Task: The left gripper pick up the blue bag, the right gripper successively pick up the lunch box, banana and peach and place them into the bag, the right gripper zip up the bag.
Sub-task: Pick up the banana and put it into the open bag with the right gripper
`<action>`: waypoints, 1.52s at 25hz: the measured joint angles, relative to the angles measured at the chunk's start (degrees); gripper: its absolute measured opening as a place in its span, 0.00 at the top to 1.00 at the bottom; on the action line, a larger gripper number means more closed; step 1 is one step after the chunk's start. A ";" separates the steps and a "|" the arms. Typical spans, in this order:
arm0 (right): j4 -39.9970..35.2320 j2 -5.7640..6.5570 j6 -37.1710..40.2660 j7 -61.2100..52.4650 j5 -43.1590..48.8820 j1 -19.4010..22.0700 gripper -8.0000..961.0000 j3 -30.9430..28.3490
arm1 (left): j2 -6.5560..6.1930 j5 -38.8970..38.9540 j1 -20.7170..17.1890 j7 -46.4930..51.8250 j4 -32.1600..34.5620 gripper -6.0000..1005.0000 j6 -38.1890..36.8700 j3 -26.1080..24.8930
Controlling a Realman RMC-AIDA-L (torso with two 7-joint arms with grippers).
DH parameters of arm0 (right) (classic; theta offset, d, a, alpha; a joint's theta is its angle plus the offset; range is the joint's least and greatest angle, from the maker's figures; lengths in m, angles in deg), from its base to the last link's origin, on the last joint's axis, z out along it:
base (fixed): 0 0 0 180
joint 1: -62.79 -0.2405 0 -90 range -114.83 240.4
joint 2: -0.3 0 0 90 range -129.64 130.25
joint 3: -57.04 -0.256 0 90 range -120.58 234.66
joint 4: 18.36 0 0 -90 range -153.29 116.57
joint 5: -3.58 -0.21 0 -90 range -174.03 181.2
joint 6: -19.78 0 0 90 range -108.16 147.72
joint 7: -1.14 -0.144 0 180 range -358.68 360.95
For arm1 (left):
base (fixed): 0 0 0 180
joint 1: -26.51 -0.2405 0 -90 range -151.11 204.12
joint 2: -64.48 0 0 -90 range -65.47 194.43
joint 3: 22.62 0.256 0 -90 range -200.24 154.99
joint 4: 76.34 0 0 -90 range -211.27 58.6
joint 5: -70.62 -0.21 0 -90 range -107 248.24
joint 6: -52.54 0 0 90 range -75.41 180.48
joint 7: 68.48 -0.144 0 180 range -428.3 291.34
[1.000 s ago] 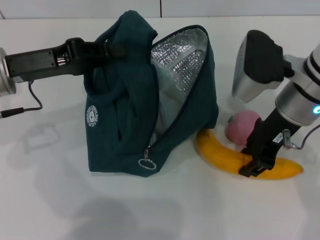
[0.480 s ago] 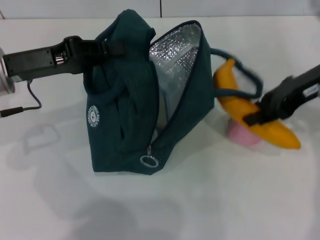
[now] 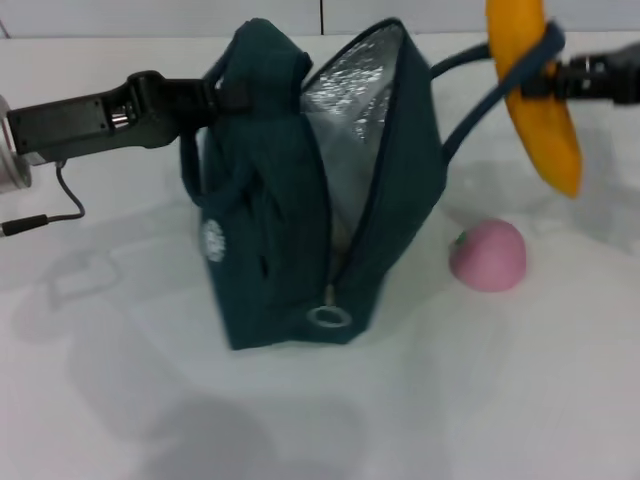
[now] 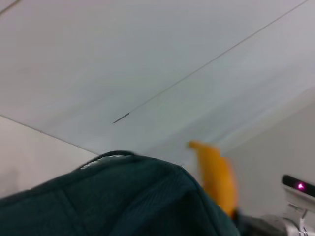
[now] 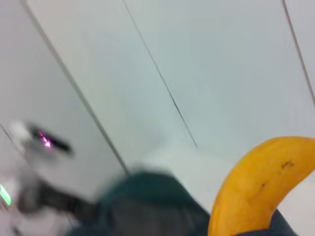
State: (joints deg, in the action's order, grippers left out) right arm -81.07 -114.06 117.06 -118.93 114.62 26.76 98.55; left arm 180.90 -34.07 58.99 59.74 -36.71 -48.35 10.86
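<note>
The blue bag [image 3: 280, 230] stands upright at the middle of the table, its mouth open and showing silver lining. My left gripper [image 3: 213, 96] is shut on the bag's top handle from the left. High at the right, my right gripper [image 3: 545, 76] is shut on the banana [image 3: 545, 110], which hangs nearly upright. The bag's other handle loop [image 3: 478, 95] is stretched up and wrapped around the banana. The peach [image 3: 488, 255] lies on the table right of the bag. The banana [image 4: 216, 177] also shows beyond the bag [image 4: 123, 201] in the left wrist view. The lunch box is hidden.
The bag's ring zipper pull [image 3: 328, 317] hangs at its lower front. A black cable [image 3: 45, 222] hangs from my left arm at the far left. The wall seam [image 3: 322, 15] runs behind the bag.
My right gripper has lifted the banana from the table beside the peach to high at the bag's right. One handle loop came up with it, and the bag shifted right.
</note>
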 joint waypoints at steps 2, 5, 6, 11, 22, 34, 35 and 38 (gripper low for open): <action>2.05 0.06 -0.25 2.40 -7.30 1.47 0.59 -0.17 | 0.01 0.00 -0.04 -0.04 -0.25 0.95 -0.01 0.00; 6.08 -0.13 -0.33 4.72 -13.45 2.19 0.59 -0.22 | 0.03 0.01 -0.08 -0.07 -0.43 0.95 -0.03 0.02; 7.04 -0.14 -0.36 5.11 -14.21 2.22 0.59 -0.24 | 0.03 0.01 -0.08 -0.07 -0.43 0.95 -0.03 0.02; 10.57 0.61 -0.52 6.04 -14.61 1.95 0.59 0.19 | 0.03 0.02 -0.15 -0.07 -0.43 0.95 0.00 0.00; 10.83 2.15 0.08 2.99 -9.75 1.79 0.59 3.50 | 0.08 0.02 -0.14 -0.07 -0.43 0.95 0.00 0.00; 9.98 5.52 1.39 -3.75 0.71 -1.68 0.59 8.01 | 0.11 0.05 0.06 -0.07 -0.43 0.95 0.15 -0.01; 9.96 5.52 1.43 -4.10 1.92 -2.24 0.59 8.28 | 0.14 0.06 0.10 -0.07 -0.42 0.95 0.15 0.00; 9.67 5.20 1.93 -4.41 5.18 -4.10 0.59 8.70 | 0.17 0.07 0.18 -0.07 -0.46 0.95 0.18 0.00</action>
State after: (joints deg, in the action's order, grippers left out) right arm -71.40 -108.86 118.99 -123.34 119.80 22.66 107.24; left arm 181.06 -34.00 59.16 59.66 -37.17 -48.18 10.86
